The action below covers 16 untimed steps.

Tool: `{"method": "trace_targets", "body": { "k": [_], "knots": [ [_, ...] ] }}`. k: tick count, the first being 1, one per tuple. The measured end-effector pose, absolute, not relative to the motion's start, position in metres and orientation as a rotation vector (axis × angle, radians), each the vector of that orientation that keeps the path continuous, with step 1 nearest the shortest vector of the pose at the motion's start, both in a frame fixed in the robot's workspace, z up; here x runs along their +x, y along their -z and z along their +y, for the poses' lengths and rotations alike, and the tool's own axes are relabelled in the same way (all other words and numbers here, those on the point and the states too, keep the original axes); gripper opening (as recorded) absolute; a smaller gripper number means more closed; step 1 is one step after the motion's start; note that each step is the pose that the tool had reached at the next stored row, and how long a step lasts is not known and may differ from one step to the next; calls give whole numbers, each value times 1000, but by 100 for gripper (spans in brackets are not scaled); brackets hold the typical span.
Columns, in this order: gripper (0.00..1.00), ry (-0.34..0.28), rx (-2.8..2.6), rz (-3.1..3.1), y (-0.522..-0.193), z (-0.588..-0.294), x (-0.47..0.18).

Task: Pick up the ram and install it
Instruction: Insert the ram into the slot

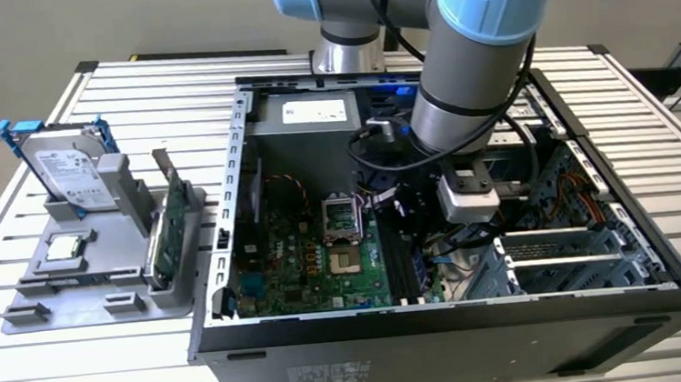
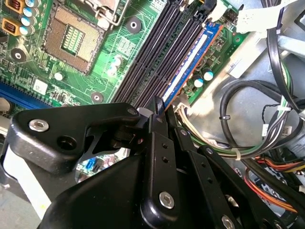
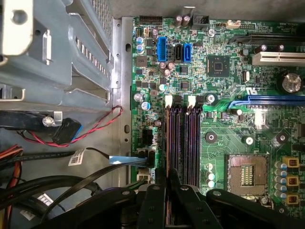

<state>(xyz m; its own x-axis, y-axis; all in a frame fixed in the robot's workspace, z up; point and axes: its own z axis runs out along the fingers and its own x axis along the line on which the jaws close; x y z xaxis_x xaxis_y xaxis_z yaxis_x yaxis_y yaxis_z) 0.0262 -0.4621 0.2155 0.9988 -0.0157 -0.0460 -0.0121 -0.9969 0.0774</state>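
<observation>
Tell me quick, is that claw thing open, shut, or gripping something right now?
Gripper: shut on the ram, holding the stick edge-on at the memory slots of the motherboard.

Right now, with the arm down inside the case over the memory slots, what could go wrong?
1. The gripper is shut on the ram near its middle, but the stick may seat tilted, with its far end high.
2. The white latches at the slots' far end might not catch.
3. The cable bundle lies close beside that outer slot, so the gripper could snag it.
</observation>
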Motion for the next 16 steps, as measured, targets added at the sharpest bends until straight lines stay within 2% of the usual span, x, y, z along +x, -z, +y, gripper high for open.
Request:
{"method": "trace_targets", "body": {
  "k": [16],
  "knots": [
    [0,72,3064,-41,-212,-462,25]
  ]
}}
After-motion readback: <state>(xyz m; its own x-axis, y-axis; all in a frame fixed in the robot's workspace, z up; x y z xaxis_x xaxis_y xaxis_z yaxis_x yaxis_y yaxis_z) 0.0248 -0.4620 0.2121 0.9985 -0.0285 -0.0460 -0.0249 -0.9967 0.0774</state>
